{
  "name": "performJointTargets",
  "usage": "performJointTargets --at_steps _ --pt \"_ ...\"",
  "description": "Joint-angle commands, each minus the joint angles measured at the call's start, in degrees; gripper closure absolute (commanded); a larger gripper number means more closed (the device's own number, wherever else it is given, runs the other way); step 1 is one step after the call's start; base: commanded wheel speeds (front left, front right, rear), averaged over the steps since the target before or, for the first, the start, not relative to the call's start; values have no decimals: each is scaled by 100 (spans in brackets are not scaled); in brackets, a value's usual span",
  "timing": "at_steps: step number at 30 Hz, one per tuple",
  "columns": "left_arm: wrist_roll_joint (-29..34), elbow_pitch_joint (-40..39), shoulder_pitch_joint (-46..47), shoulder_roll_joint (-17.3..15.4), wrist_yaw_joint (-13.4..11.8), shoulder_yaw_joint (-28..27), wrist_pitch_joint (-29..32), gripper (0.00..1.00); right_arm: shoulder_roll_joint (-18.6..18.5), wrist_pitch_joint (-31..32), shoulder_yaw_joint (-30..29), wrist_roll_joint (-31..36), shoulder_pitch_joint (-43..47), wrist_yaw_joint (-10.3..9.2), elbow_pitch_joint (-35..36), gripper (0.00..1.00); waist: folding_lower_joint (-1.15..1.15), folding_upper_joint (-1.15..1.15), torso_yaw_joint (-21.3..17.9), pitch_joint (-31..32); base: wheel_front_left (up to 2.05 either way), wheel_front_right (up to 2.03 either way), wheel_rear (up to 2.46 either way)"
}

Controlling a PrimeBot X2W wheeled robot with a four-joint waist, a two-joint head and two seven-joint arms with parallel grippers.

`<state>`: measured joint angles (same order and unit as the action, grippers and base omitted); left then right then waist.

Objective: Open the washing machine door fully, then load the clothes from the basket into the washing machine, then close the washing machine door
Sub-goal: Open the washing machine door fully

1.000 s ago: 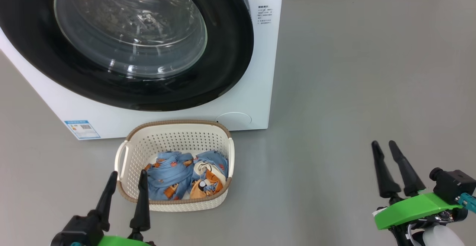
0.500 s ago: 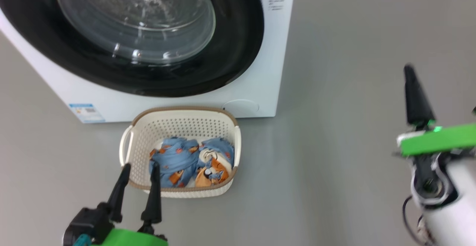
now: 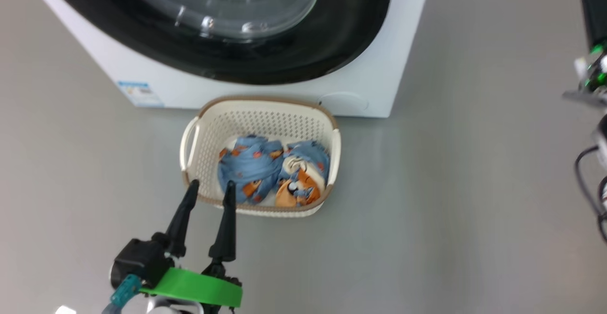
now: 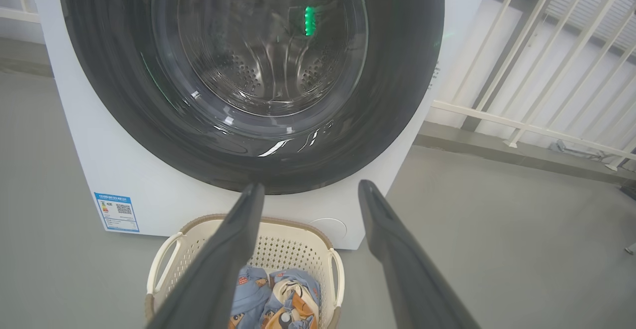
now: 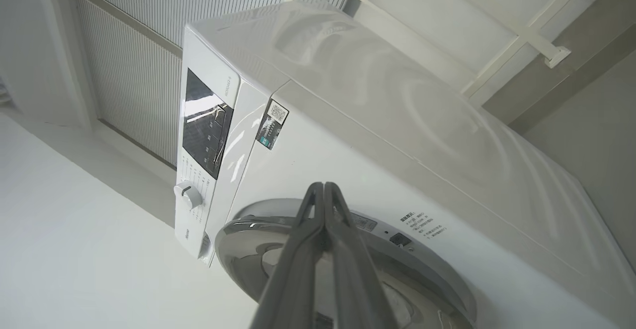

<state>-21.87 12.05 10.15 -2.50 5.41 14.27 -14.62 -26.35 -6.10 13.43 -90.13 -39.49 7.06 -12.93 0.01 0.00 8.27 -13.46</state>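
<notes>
**Door ajar, clothes waiting in basket**

I see the washing machine door [image 3: 284, 60] slightly open on the washing machine [image 3: 379, 84]. The basket [image 3: 265, 101] sits on the floor [image 3: 450, 186] just before it, with the clothes [image 3: 272, 171] heaped inside. My left gripper [image 3: 211, 184] hovers at the basket's near rim, fingers spread, holding nothing. My right gripper [image 5: 323, 186] is raised toward the machine's front, fingers pressed together, empty.

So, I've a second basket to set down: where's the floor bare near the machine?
Bare floor spreads right of the basket and washing machine; another patch lies left, by the blue label. Crowded: the basket sits close to the machine front, the left tool at its near rim.
</notes>
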Motion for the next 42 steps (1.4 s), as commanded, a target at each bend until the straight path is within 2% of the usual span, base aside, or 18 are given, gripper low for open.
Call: performJointTargets --at_steps 1,4,5,12,20,29,42 --pt "-47 -185 191 -38 -40 -100 -38 0 -107 183 -24 -164 -144 43 132 100 -1 0 286 -315 0 0 0" --pt "-99 -215 294 -38 -82 35 -38 0 -148 727 -235 -532 -388 43 22 100 -1 0 405 -501 0 0 0" --pt "-136 -244 372 -38 -109 109 -38 0 -163 1112 -385 -716 -551 43 -120 100 -1 0 479 -622 0 0 0" --pt "-301 -310 608 -38 -221 391 -38 0 -128 2427 -588 -908 -1115 43 -512 100 -1 0 628 -1023 0 0 0" --pt "-422 -390 849 -38 -295 598 -38 0 -51 3352 -685 -832 -1677 43 -714 100 -1 0 754 -1371 0 0 0" --pt "-620 -530 1075 -38 -386 843 -38 0 55 4111 -817 -697 -2439 43 -943 100 -1 0 983 -1774 0 0 0" --pt "-880 -752 1194 -38 -495 1054 -38 0 179 4445 -772 -320 -3140 43 -1072 100 -1 0 1225 -2134 0 0 0"
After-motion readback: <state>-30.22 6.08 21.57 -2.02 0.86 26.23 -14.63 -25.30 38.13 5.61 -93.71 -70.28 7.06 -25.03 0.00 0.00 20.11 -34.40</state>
